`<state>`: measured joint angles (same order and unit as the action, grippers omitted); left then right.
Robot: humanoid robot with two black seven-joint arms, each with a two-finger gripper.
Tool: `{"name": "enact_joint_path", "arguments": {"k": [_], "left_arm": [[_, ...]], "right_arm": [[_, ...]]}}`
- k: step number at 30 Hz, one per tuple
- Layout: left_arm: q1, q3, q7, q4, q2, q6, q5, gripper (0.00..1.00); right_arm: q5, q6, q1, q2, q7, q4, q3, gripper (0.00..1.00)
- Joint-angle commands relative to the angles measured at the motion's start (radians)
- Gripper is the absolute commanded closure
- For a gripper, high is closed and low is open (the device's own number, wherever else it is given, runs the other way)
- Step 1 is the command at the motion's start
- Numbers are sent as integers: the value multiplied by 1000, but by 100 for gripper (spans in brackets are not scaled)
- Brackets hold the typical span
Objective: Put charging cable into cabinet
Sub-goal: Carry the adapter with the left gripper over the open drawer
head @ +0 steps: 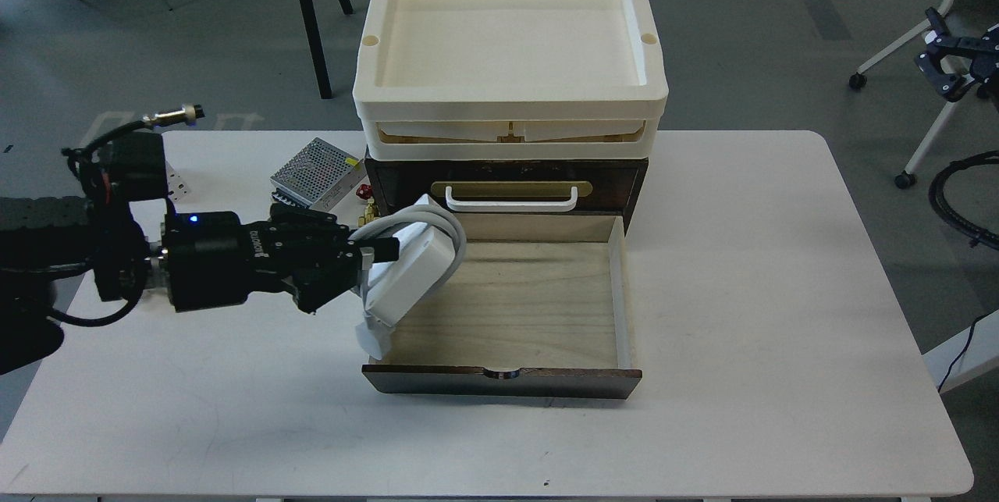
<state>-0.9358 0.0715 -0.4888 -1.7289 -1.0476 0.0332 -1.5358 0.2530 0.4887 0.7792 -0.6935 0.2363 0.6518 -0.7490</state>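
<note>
Drawer (546, 307) of the cabinet (507, 174) stands open with bare wood showing, while my left gripper (367, 256) is clamped on the charging cable (410, 268) over its left edge; tray (507, 88) holds nothing, and no writing is legible.

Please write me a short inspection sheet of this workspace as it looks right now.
Surface: white table, mostly bare.
Job's things: charging cable held tilted at the left edge of the open drawer of the cabinet; cream tray on top.
Clutter: perforated metal box behind the arm.
Grippers: left gripper shut on the cable; right open at the upper right edge.
Cables: black hose at right edge.
Surroundings: grey floor, chair base.
</note>
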Motion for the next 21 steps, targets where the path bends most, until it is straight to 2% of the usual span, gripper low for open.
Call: {"name": "enact_joint_path", "arguments": {"k": [1,5,10,15,17,20,21], "left_arm": [[17,-10,0,147,190,5,19,100],[49,-12,0,328,326,13,17,100],[57,-13,0,434,363,34,16,100],[75,-13,0,607,448,31,13,100],[87,-12,0,632,463,31,11,97],[101,-4,0,623,468,36,13,83],[103,-1,0,618,468,37,14,72]], "right_arm": [[0,0,0,-1,0,0,0,0],[0,0,0,-1,0,0,0,0],[0,0,-8,-1,0,0,0,0],[0,0,-11,0,0,0,-1,0],[0,0,-11,0,0,0,-1,0],[0,0,-11,0,0,0,-1,0],[0,0,-11,0,0,0,-1,0]]}}
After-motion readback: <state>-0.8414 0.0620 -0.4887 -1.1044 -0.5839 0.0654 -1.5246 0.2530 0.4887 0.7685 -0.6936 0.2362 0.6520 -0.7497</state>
